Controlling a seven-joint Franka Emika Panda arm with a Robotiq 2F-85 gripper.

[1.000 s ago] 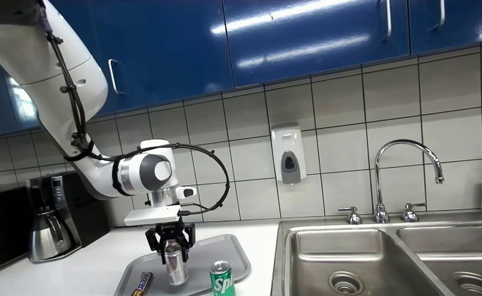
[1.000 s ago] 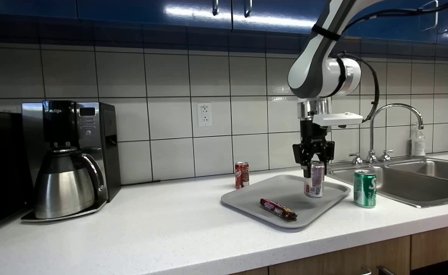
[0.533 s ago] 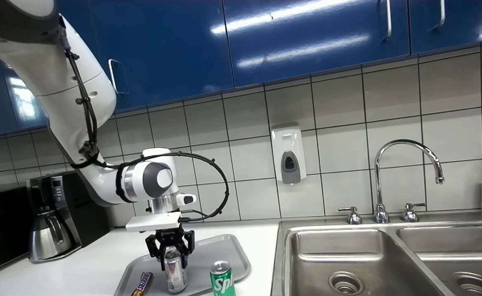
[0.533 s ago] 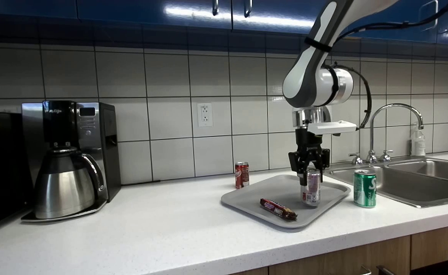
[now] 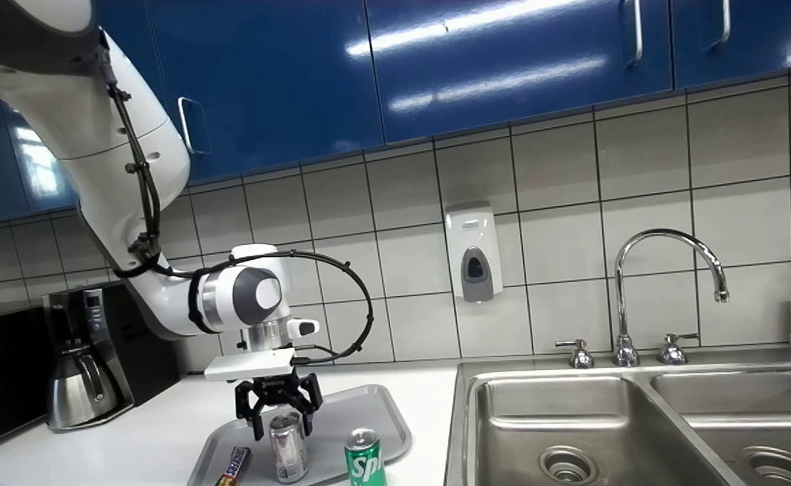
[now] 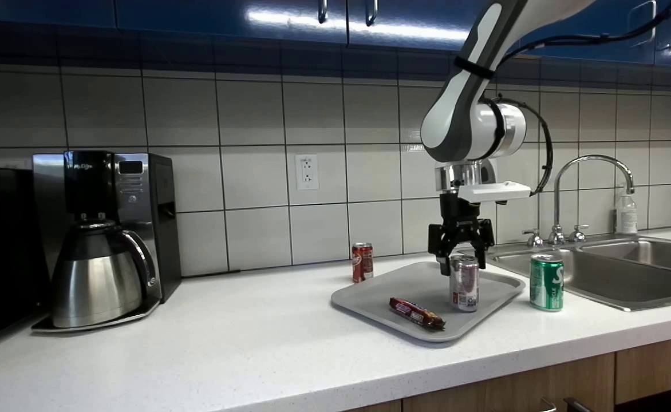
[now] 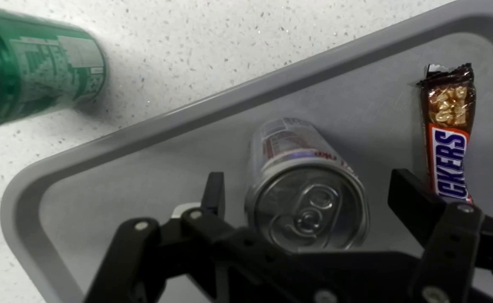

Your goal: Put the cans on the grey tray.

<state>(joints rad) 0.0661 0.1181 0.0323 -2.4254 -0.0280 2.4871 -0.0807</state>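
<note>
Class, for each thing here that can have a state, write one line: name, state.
Grey tray, flat on counter
Silvery can, upright on tray
Gripper, open around that can
Green can, upright, off tray
Red can, upright, off tray
Snickers bar, wrapped, lying on tray
Coffee pot, seated in coffee maker
Faucet, not running
Cupboard doors, shut

"Is the green can (image 7: 46, 69) whole in the wrist view?"

"No, the left edge cuts through its lid, and its print is blurred."

"And the candy bar (image 7: 450, 105)?"

"One end hides behind the fingers (image 7: 414, 204)."

"The grey tray (image 5: 351, 408)?"

"Cut off by the bottom edge in an exterior view."

"The print on the silver can (image 6: 465, 283)?"

"Too small to read in both exterior views."
</note>
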